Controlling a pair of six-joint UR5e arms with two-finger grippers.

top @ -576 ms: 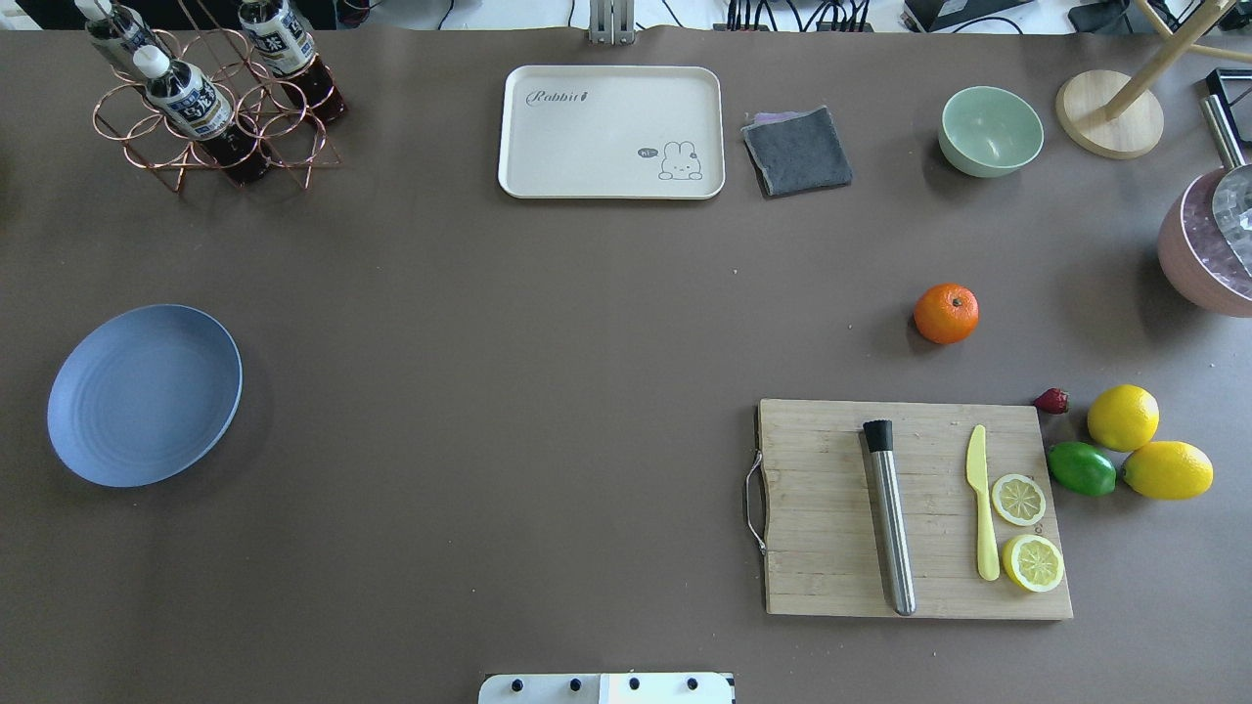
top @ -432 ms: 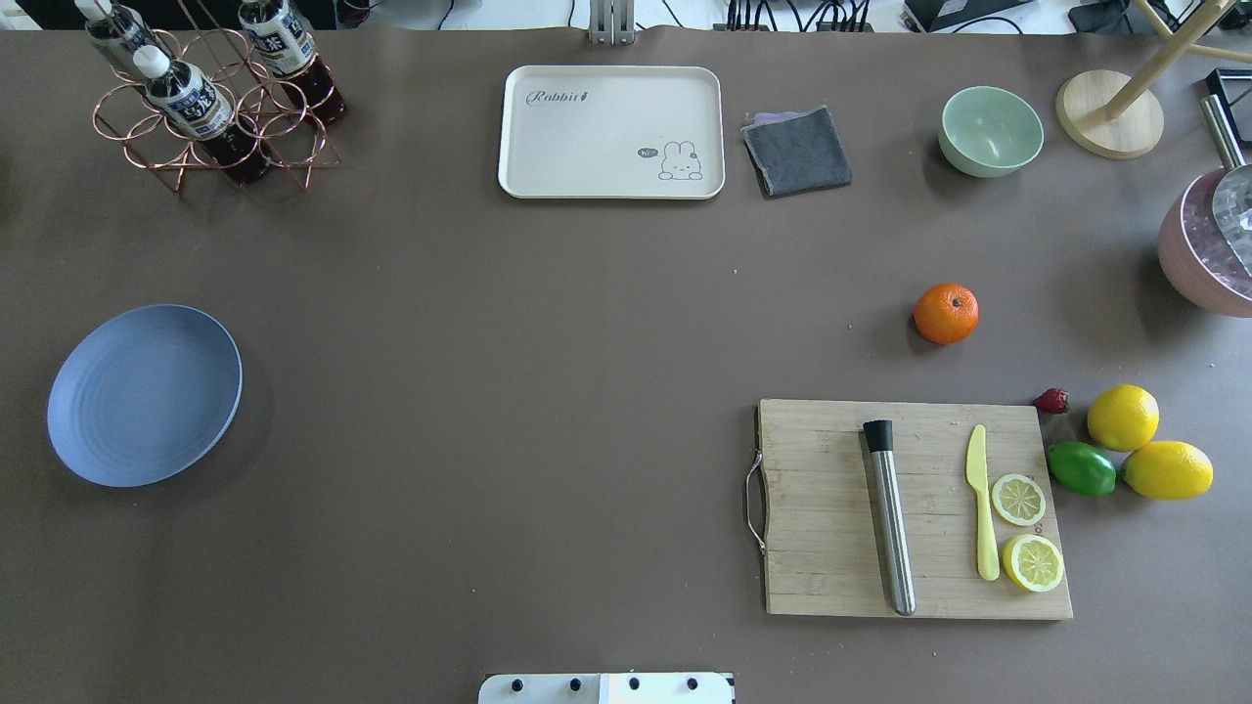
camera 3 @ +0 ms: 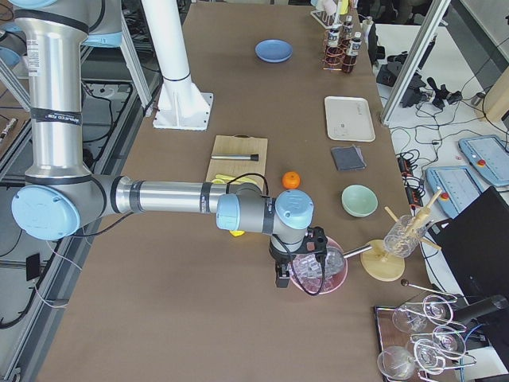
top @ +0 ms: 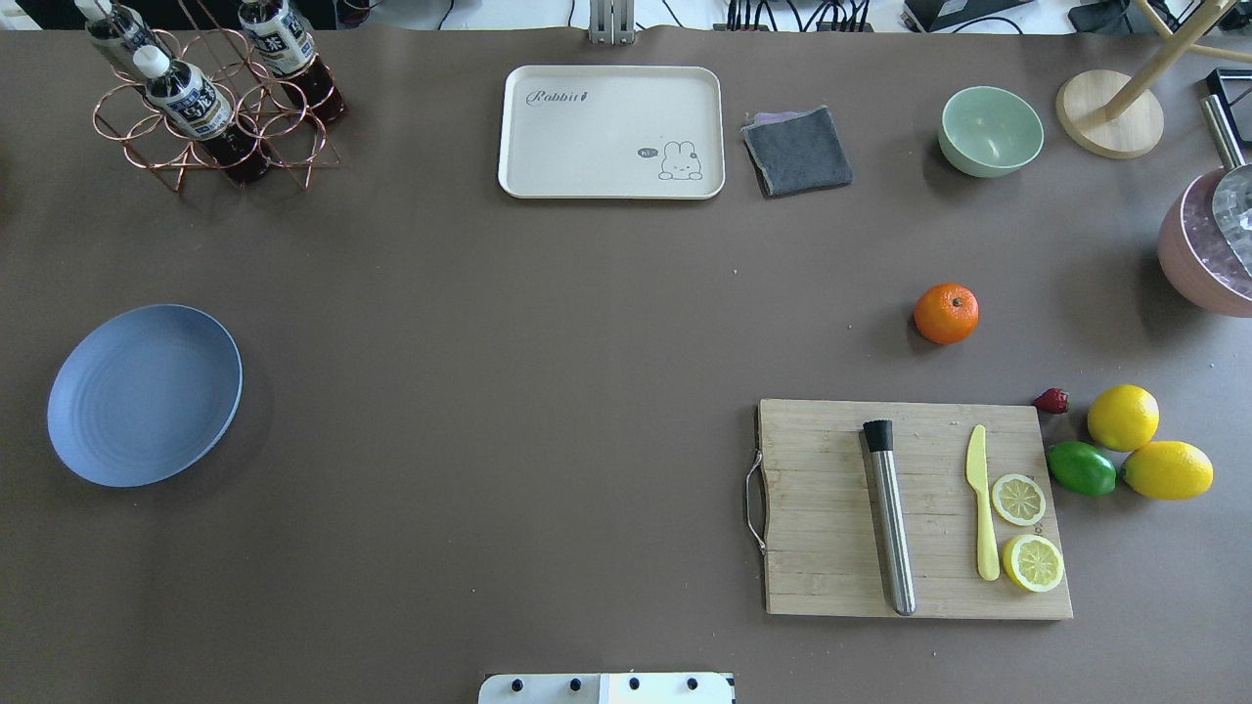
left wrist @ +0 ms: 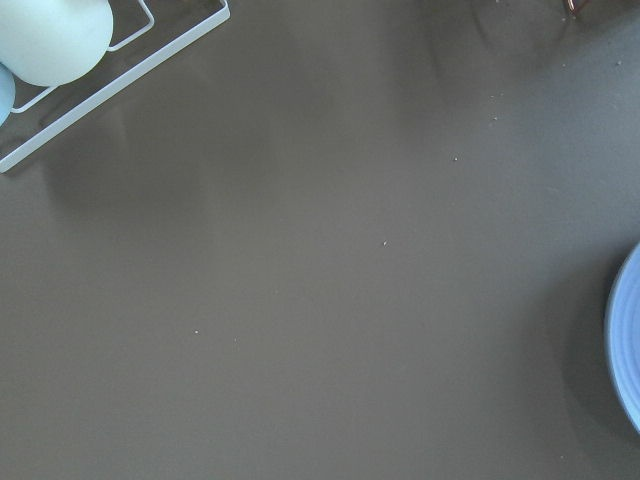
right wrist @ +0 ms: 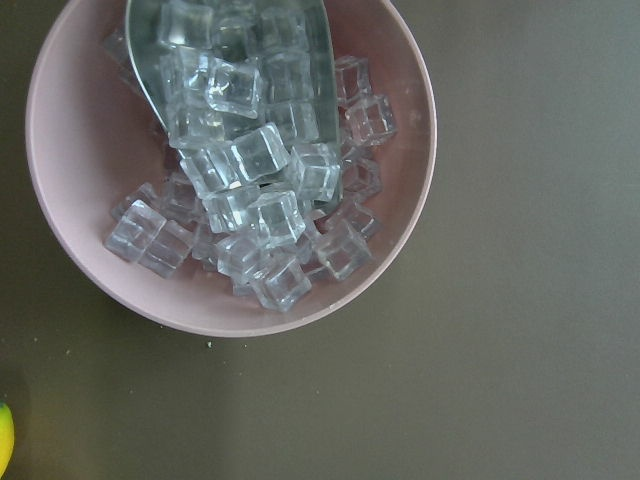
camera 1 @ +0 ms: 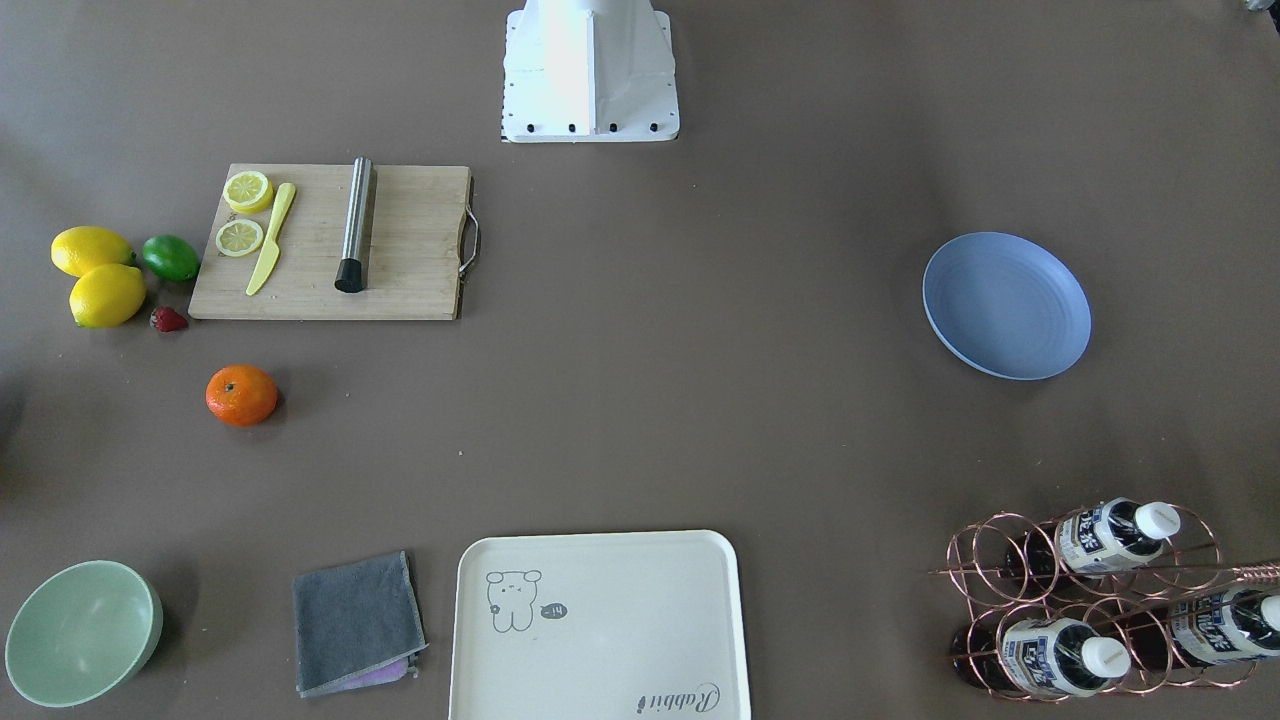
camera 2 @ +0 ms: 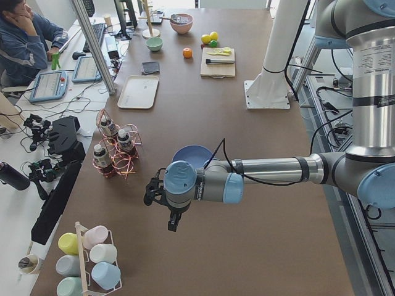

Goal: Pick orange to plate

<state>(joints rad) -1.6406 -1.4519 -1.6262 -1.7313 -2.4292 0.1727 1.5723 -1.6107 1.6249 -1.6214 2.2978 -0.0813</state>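
- left gripper [camera 2: 174, 223]: black, pointing down, low-centre in the left-end side view, the only view that shows it. Can't tell how far the jaws are apart, but they hold nothing. Hangs over bare brown table [camera 2: 247, 246].
- L wrist cam: brown tabletop, w/ rim of the round shallow pale-blue plate [left wrist: 625, 350] at right edge. White wire rack [left wrist: 120, 84] w/ a pale cup [left wrist: 50, 35] in upper-left corner.
- right gripper [camera 3: 281, 275]: seen only in the right-end side view, low-centre, beside the round pink bowl [camera 3: 342, 274]. Jaw gap: can't tell. No load.
- R wrist cam looks straight down into the pink bowl [right wrist: 70, 250]: clear ice cubes [right wrist: 255, 150], metal scoop [right wrist: 145, 60] lying among them at top.
- orange [top: 946, 313], small round bright-orange fruit w/ green stem dot: on bare table, right of centre in overhead view, clear of both grippers.
- plate [top: 144, 394]: far left, mid-height, well apart from the orange.
- Rectangular wooden cutting board [top: 822, 508], lower right, below the orange. It carries a steel muddler w/ black tip [top: 889, 518], a yellow plastic knife [top: 981, 499] and two lemon slices [top: 1018, 499].
- Right of the board: two yellow lemons [top: 1123, 418] and a green lime [top: 1081, 468] bunched together. Small red strawberry [top: 1051, 400] sits at the board's upper-right corner.
- Top of frame: cream rectangular tray [top: 610, 132], folded grey cloth [top: 797, 150], mint-green bowl [top: 990, 130]. Copper wire rack w/ bottles [top: 210, 108] is upper left.
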